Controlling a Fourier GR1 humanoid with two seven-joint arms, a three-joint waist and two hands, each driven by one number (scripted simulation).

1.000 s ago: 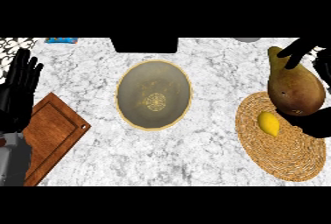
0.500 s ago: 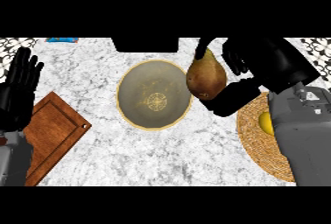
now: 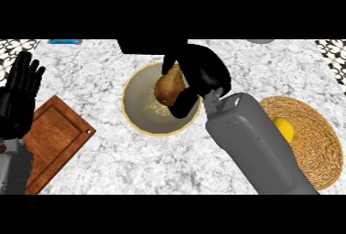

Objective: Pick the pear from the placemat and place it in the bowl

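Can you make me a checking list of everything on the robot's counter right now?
Surface: marbled counter.
Job's things: pear held over the bowl; woven placemat at right.
Clutter: wooden board at left; yellow fruit on the placemat; small blue thing at the far edge.
Hands: right hand curled round the pear; left hand open, resting at the left edge.
Cables: nothing seen.
Surroundings: patterned patches at the far corners.
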